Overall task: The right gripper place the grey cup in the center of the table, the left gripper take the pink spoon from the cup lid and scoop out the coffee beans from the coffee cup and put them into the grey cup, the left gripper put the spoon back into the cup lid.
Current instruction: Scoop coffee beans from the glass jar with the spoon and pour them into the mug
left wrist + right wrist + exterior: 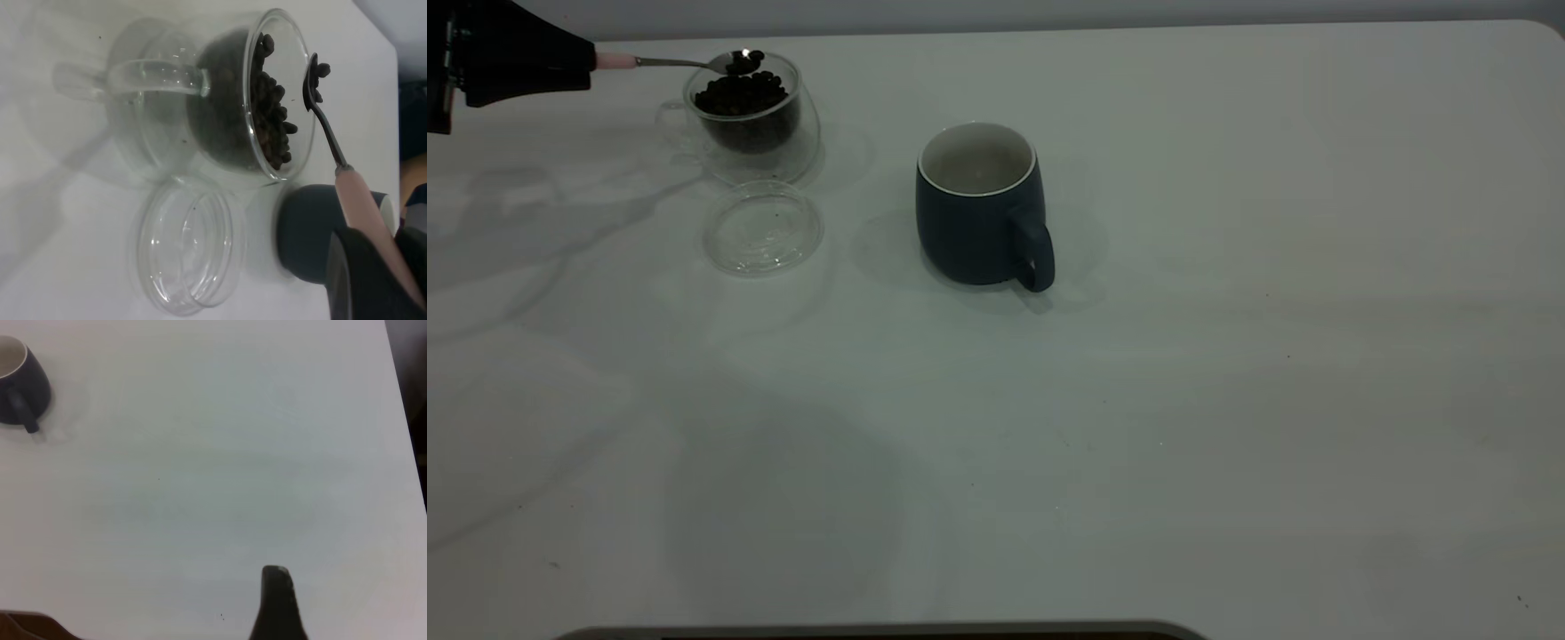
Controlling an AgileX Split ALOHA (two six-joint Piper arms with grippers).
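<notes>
The rounded dark blue-grey ceramic mug, the grey cup [980,209], already stands upright near the middle of the wide white desk [1227,400], handle toward the front right, white inside looking empty — so the placing step reads as done. The right gripper [277,600] is off the exterior view; only one dark finger shows in its own wrist view over bare desk, well apart from the mug, so I cannot tell how its jaws stand.

The left gripper [583,60], at the far left edge, is clamped on the pale pink handle of the small metal-bowled pink spoon [685,62]. The spoon bowl sits level above the rim of the clear double-walled glass coffee cup [751,120] and carries a few dark brown coffee beans [744,60]; the main heap remains in the glass. The shallow round clear glass cup lid [762,227] lies empty just in front of the glass cup.

Judged progress: spoon picked, scoop loaded — roughly midway. Left: carry the beans across to the mug, tip them in, return the spoon to the lid.
</notes>
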